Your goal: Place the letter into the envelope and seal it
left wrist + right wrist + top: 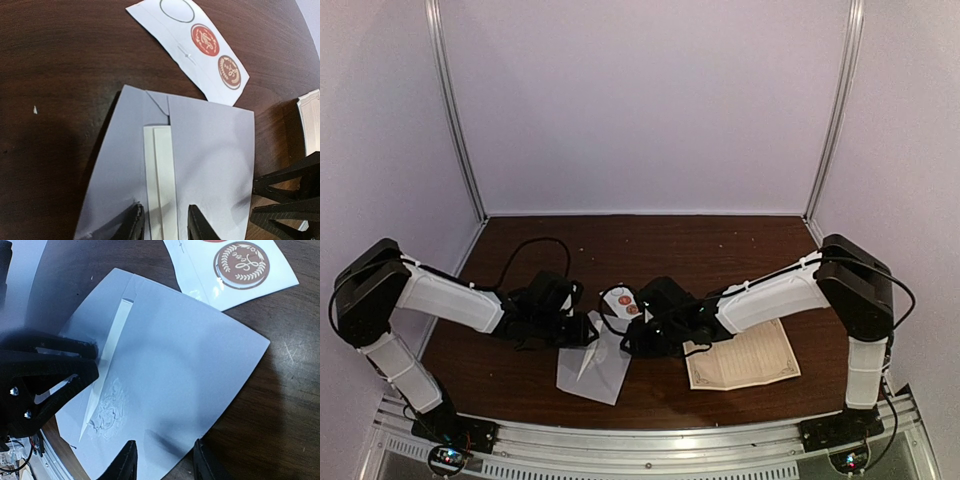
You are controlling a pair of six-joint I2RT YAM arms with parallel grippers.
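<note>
The pale grey-white envelope [592,372] lies on the dark wooden table near the front, between both grippers. In the left wrist view the envelope [215,165] has a narrow white band [162,175] running down its middle. My left gripper [165,226] is open, its fingertips on either side of that band, close above the paper. My right gripper [162,464] is open over the envelope's [180,355] right edge, holding nothing. The cream letter [745,358] with an ornate border lies flat to the right, under the right arm.
A small white strip with round red and brown stickers [620,303] lies just behind the envelope; it also shows in the left wrist view [200,45] and the right wrist view [241,262]. The two grippers [585,330] [632,340] are close together. White walls enclose the table.
</note>
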